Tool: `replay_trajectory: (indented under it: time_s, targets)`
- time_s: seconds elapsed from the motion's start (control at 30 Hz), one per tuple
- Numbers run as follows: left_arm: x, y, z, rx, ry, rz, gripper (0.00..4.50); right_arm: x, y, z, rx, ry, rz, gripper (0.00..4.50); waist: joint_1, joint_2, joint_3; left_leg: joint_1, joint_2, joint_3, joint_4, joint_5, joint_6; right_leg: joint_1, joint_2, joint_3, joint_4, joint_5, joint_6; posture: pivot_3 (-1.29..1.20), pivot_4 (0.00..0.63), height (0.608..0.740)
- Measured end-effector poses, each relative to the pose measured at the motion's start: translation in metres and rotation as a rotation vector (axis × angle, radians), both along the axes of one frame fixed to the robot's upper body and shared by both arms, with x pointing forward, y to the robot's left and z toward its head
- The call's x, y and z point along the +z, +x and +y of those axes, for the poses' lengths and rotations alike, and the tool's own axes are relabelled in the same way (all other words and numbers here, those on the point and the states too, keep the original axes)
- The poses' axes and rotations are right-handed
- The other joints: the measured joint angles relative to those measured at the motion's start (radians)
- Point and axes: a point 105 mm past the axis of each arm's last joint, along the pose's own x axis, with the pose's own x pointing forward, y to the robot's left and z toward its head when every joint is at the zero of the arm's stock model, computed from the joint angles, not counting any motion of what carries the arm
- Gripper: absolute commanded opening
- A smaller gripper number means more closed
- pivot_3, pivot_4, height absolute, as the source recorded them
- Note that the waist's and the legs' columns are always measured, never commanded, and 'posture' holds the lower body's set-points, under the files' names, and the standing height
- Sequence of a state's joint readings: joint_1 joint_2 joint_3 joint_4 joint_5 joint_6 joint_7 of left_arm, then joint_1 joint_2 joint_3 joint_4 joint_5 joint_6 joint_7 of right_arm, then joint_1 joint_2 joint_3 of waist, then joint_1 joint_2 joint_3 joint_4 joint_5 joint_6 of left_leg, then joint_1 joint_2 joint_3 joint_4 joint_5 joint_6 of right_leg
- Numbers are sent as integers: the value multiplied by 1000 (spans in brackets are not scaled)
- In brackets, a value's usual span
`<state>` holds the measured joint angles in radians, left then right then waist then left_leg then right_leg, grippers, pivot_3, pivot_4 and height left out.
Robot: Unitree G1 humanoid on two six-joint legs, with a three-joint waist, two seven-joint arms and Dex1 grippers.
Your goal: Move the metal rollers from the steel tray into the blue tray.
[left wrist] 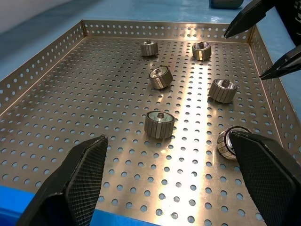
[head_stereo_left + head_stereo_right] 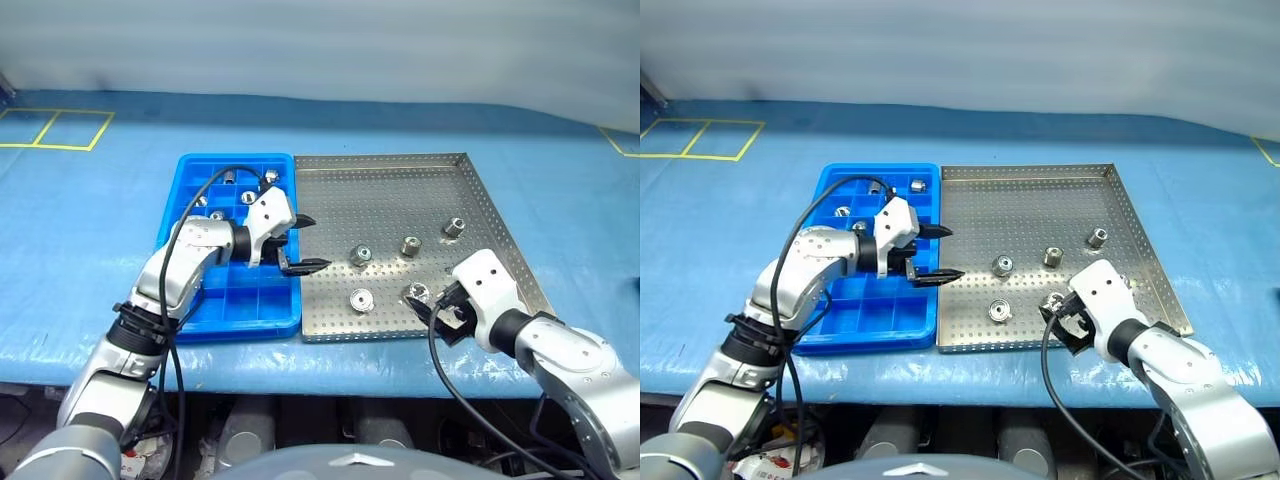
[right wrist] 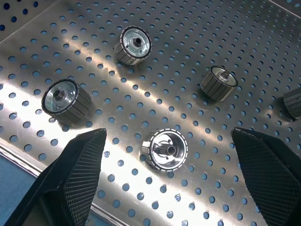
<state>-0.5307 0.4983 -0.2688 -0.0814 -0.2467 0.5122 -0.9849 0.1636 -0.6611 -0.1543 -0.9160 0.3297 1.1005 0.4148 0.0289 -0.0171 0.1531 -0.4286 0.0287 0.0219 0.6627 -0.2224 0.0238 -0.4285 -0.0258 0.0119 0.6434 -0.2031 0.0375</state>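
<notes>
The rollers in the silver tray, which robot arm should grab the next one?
Probably the left. The left gripper is open, and a roller sits between its fingers' line. The right gripper, also open, hangs at the steel tray's front edge, near a roller too.

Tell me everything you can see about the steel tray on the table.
The steel tray is a large rectangular sheet of shiny silver metal, its floor punched with a regular grid of small round holes and edged by a low upright perforated rim. It lies flat on the blue table cover, its left side next to the blue tray. Six metal rollers sit loose on its middle and nearer part. The right end effector hovers, open, over its front edge, and the left end effector reaches over its left rim.
</notes>
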Motion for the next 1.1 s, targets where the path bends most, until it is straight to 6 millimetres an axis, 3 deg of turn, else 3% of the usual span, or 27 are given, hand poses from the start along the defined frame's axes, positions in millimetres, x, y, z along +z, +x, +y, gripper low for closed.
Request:
replay_trajectory:
  time_s: [1.1]
  targets:
    - [-5, -1, -6, 9, -11, 18, 4487, 0, 2, 5, 20, -3, -3, 4483, 0, 0, 0, 0, 0, 0, 1, 0, 0, 0, 0, 0, 1, 0, 0, 76, 150, 740]
